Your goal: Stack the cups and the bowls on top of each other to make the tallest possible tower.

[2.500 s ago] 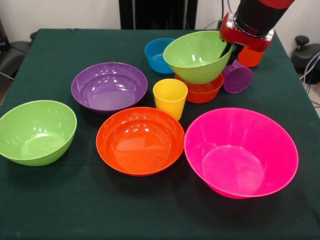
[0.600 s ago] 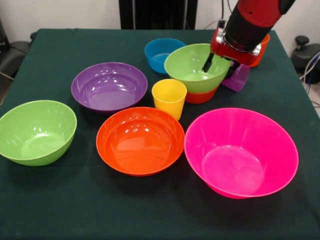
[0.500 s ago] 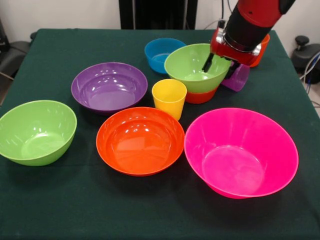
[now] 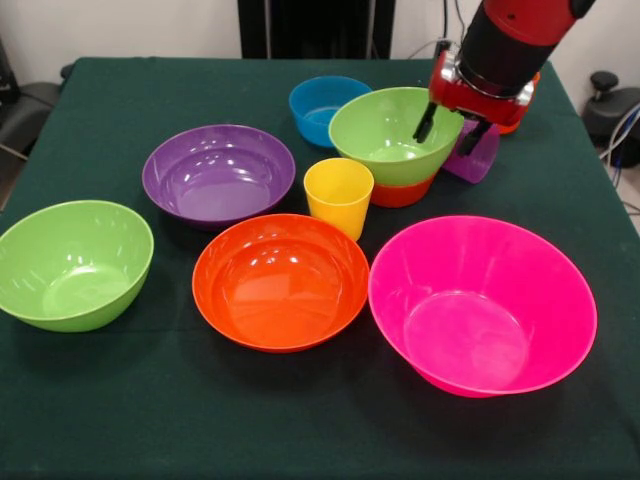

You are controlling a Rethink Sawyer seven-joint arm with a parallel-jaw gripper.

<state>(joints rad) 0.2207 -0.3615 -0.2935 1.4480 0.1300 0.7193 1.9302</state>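
Note:
A green bowl (image 4: pixel 385 125) sits nested in the small orange bowl (image 4: pixel 402 192) at the back right. My gripper (image 4: pixel 447 130) is open just above this green bowl's right rim, one finger over the inside and one outside. The purple cup (image 4: pixel 482 158) lies on its side right of the pair. The orange cup (image 4: pixel 513 124) is mostly hidden behind the arm. The yellow cup (image 4: pixel 339 195) stands upright in the middle. The large orange bowl (image 4: pixel 280 282) and the huge pink bowl (image 4: pixel 480 305) stand side by side in front.
The purple bowl (image 4: pixel 218 172) is at mid left, the second green bowl (image 4: pixel 72 265) at the front left, the small blue bowl (image 4: pixel 318 105) at the back beside the nested pair. All stand on the dark green table (image 4: pixel 120 90).
The green bowl came down from the air onto the small orange bowl and was let go. Since half a second ago the gripper has risen slightly and shifted right.

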